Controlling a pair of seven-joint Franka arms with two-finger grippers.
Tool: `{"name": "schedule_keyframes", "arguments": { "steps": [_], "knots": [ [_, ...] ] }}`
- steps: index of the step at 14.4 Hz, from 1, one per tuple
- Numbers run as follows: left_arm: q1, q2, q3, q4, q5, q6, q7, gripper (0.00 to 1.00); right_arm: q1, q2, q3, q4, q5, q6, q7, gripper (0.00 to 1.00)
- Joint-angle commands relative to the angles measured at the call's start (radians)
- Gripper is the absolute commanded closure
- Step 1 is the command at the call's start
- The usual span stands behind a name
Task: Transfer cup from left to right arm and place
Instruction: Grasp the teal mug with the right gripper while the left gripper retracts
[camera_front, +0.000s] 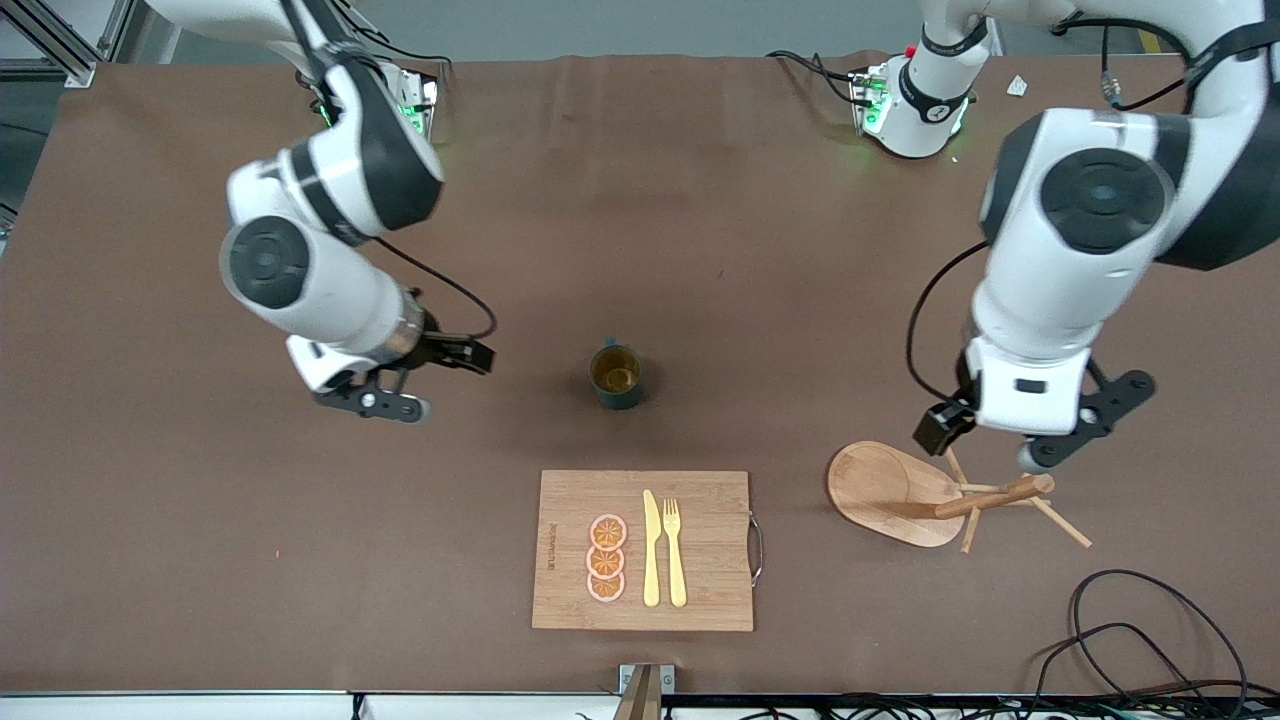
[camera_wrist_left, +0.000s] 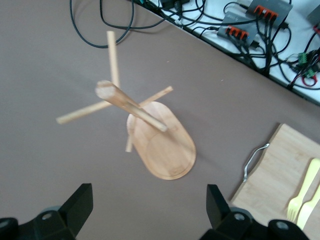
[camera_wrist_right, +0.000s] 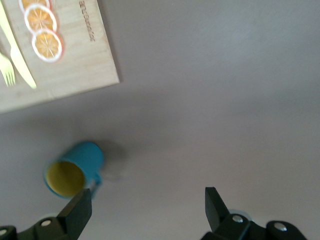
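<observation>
The dark teal cup stands upright on the brown table near its middle, showing its tan inside. It is farther from the front camera than the cutting board. My right gripper is open and empty, high over the table beside the cup toward the right arm's end. In the right wrist view the cup lies just off one finger of the right gripper, not between the fingers. My left gripper is open and empty over the wooden peg stand. The left gripper holds nothing between its fingers.
A wooden cutting board with orange slices, a yellow knife and a fork lies nearer the front camera. The wooden peg stand is toward the left arm's end; it also shows in the left wrist view. Cables lie near the front edge.
</observation>
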Motion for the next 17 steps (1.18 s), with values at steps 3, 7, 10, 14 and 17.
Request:
{"name": "schedule_keyframes", "arguments": {
  "steps": [3, 7, 10, 14, 17],
  "knots": [
    [0.099, -0.088, -0.012, -0.022, -0.127, -0.088, 0.206, 0.00, 0.115, 0.120, -0.008, 0.066, 0.008, 0.092, 0.392, 0.00],
    [0.182, -0.159, -0.008, -0.030, -0.219, -0.173, 0.425, 0.00, 0.204, 0.229, -0.008, 0.097, 0.009, 0.244, 0.584, 0.00],
    [0.199, -0.188, -0.003, -0.030, -0.227, -0.242, 0.562, 0.00, 0.252, 0.311, -0.008, 0.177, 0.009, 0.253, 0.658, 0.00],
    [0.213, -0.232, -0.006, -0.030, -0.228, -0.340, 0.630, 0.00, 0.273, 0.382, -0.009, 0.238, 0.008, 0.259, 0.693, 0.00],
    [0.219, -0.271, -0.003, -0.042, -0.227, -0.368, 0.668, 0.00, 0.275, 0.407, -0.009, 0.240, 0.008, 0.308, 0.685, 0.00]
  ]
}}
